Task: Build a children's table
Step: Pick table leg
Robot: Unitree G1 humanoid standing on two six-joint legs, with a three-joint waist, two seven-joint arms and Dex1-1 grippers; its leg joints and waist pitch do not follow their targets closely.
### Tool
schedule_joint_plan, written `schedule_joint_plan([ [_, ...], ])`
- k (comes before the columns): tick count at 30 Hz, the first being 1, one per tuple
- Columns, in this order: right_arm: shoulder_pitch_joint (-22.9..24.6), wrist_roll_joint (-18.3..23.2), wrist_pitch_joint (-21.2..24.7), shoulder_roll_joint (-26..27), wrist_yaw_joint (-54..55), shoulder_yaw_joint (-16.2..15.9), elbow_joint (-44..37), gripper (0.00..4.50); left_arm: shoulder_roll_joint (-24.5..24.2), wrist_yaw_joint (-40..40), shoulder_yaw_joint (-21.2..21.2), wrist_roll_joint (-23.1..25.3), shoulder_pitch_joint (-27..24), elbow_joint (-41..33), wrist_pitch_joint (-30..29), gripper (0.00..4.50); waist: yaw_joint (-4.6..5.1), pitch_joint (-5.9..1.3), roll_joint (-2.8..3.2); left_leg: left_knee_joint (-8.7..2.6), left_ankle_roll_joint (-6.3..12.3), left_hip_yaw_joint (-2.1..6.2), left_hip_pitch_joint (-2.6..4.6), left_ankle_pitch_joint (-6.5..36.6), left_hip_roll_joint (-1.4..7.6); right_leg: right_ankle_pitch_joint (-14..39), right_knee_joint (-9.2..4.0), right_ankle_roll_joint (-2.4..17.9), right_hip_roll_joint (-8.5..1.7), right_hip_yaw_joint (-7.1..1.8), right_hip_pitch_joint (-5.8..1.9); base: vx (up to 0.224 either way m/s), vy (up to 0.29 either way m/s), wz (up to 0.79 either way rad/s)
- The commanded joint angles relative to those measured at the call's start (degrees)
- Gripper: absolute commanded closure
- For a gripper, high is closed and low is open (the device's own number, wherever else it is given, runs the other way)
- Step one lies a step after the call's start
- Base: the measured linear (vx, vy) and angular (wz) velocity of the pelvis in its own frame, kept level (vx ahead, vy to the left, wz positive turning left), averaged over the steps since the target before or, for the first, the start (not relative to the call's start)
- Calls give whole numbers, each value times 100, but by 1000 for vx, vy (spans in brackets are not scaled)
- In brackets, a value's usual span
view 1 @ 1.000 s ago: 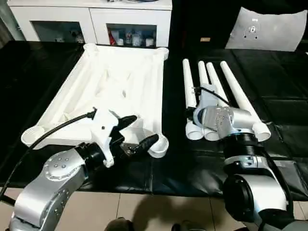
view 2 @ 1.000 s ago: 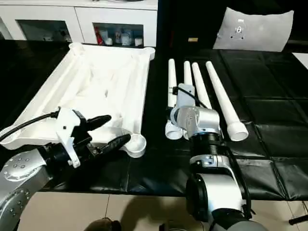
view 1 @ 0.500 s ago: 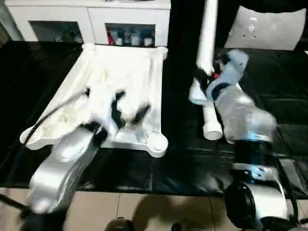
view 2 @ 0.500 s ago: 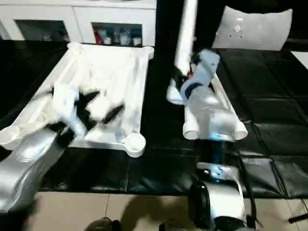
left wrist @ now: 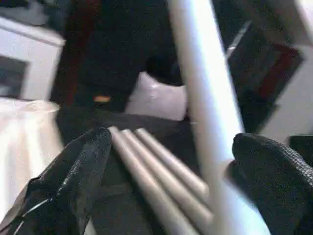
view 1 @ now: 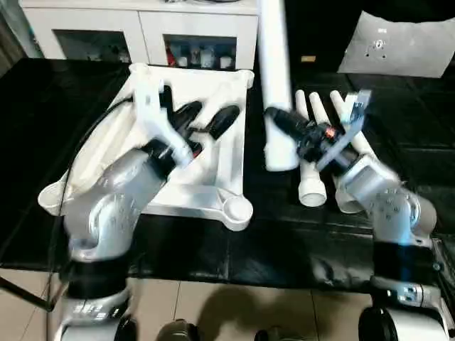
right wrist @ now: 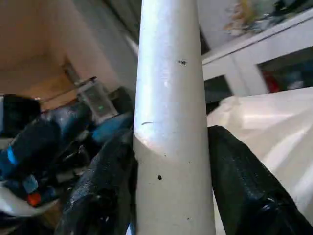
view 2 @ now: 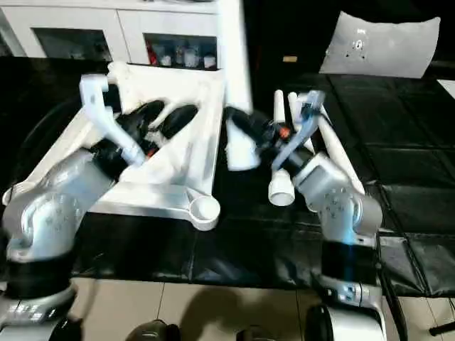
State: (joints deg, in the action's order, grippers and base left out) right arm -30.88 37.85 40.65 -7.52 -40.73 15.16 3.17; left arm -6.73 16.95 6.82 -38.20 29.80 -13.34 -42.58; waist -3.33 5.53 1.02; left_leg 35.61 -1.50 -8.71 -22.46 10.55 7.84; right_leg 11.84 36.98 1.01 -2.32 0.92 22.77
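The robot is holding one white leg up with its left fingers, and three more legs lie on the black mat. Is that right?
Not quite: the raised leg is held by the right fingers, as the right wrist view shows. The left gripper is open over the tabletop. Three legs do lie on the black mat.

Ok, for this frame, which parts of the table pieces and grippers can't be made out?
- Held leg: its upper end is cut off by the top edge of both eye views.
- Right gripper: shut on that leg; the lower parts of its fingers run off the right wrist view's bottom edge.
- Three lying legs: their near ends are partly hidden by the right arm.
- Tabletop: the left gripper, open above it, covers much of the ribbed underside.
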Motion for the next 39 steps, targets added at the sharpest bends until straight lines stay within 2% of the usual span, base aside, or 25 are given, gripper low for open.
schedule_joint_plan([
  [1, 39, 173, -29, -43, -166, -39, -243, 262, -37, 157, -55, -139, -35, -148, -136, 0, -37, -505, 0, -369, 156, 114, 84, 708, 391, 1020, -509, 1279, -506, -229, -306, 0, 0, 0],
  [2, 56, 122, -80, -57, -181, -84, -264, 262, -28, 175, -68, -156, -41, -165, -153, 0, -39, -511, -16, -368, 171, 112, 82, 669, 394, 977, -510, 1268, -504, -228, -302, 0, 0, 0],
  [7, 182, -1, -156, -174, -270, -306, -361, 262, 73, 157, 35, -381, 61, -207, -305, 0, -63, -525, -21, -353, 183, 104, 67, 529, 385, 868, -498, 1280, -509, -227, -312, 0, 0, 0],
  [9, 250, -9, -255, -117, -276, -355, -454, 262, 113, 113, 93, -555, 107, -186, -307, 0, -68, -528, -18, -351, 179, 103, 67, 542, 381, 880, -501, 1288, -508, -224, -307, 0, 0, 0],
  [10, 277, -16, -285, -99, -260, -387, -490, 262, 120, 108, 122, -621, 112, -194, -315, 0, -70, -525, 3, -352, 182, 107, 63, 555, 382, 872, -497, 1286, -503, -225, -303, 0, 0, 0],
  [15, 385, -82, -296, -144, -283, -560, -611, 262, 290, -21, 295, -804, 93, -201, -386, 0, -68, -514, -20, -356, 163, 103, 53, 587, 380, 942, -516, 1247, -505, -227, -318, 0, 0, 0],
  [18, 518, -351, -600, -241, -415, -917, -793, 262, 388, -160, 338, -922, 73, -88, -517, 0, -69, -506, -29, -356, 162, 108, 58, 641, 386, 1027, -522, 1204, -507, -229, -304, 0, 0, 0],
  [19, 575, -518, -715, -301, -455, -1107, -874, 262, 388, -169, 297, -936, 57, -41, -518, 0, -65, -496, -30, -363, 165, 111, 51, 665, 387, 1082, -530, 1180, -512, -232, -304, 0, 0, 0],
  [20, 648, -871, -997, -342, -418, -1390, -902, 262, 413, -177, 250, -884, 50, 49, -433, 0, -67, -485, -16, -367, 154, 114, 51, 689, 386, 1167, -540, 1116, -505, -237, -295, 0, 0, 0],
  [21, 648, -871, -997, -342, -418, -1390, -902, 262, 413, -177, 250, -884, 50, 49, -433, 0, -70, -484, -20, -377, 137, 120, 52, 709, 398, 1218, -548, 1074, -508, -237, -285, 0, 0, 0],
  [22, 675, -1054, -1166, -344, -371, -1510, -882, 262, 429, -183, 235, -845, 53, 94, -372, 0, -56, -483, -15, -380, 119, 122, 60, 772, 393, 1297, -550, 1059, -509, -237, -279, 0, 0, 0],
  [24, 692, -1258, -1558, -180, -187, -1539, -704, 262, 368, 23, 61, -523, 52, 145, -58, 29, -38, -474, -23, -389, 122, 123, 60, 844, 395, 1373, -562, 1028, -513, -249, -264, 0, 0, 0],
  [26, 725, -1517, -2007, -78, -8, -1593, -541, 262, 297, 215, -129, -176, 16, 136, 347, 29, -38, -460, -22, -413, 143, 137, 60, 879, 417, 1380, -567, 1000, -521, -251, -250, 0, 0, 0],
  [28, 728, -1535, -2032, -76, 4, -1601, -531, 262, 294, 222, -137, -157, 15, 137, 376, 37, -28, -465, -16, -415, 143, 135, 61, 880, 420, 1330, -561, 1004, -520, -252, -258, 0, 0, 0],
  [31, 854, -2060, -2768, -119, 133, -1892, -263, 262, 202, 372, -378, 404, -76, 105, 1179, 37, -28, -480, 1, -412, 213, 148, 47, 732, 444, 832, -535, 1080, -527, -243, -271, 0, 0, 0],
  [32, 920, -2311, -3107, -164, 125, -2038, -137, 262, 13, 508, -674, 879, -149, 72, 1661, 37, -23, -489, 4, -406, 229, 145, 52, 696, 447, 724, -522, 1090, -528, -241, -273, 0, 0, 0],
  [33, 942, -2377, -3200, -168, 108, -2075, -93, 262, -53, 605, -787, 1045, -175, 72, 1868, 37, -16, -497, 16, -406, 276, 153, 47, 645, 452, 573, -501, 1107, -528, -233, -277, 0, 0, 0],
  [35, 970, -2417, -3301, -138, 106, -2081, -20, 262, -85, 749, -838, 1061, -162, 121, 1936, 44, -7, -494, 9, -405, 337, 142, 41, 577, 447, 352, -482, 1184, -533, -233, -283, 0, 0, 0],
  [39, 977, -2439, -3489, -107, 81, -2076, 89, 263, -41, 941, -800, 1118, -176, 241, 2248, 93, 7, -470, 18, -431, 330, 139, 66, 778, 468, 418, -488, 1351, -534, -225, -277, 0, 0, 0],
])
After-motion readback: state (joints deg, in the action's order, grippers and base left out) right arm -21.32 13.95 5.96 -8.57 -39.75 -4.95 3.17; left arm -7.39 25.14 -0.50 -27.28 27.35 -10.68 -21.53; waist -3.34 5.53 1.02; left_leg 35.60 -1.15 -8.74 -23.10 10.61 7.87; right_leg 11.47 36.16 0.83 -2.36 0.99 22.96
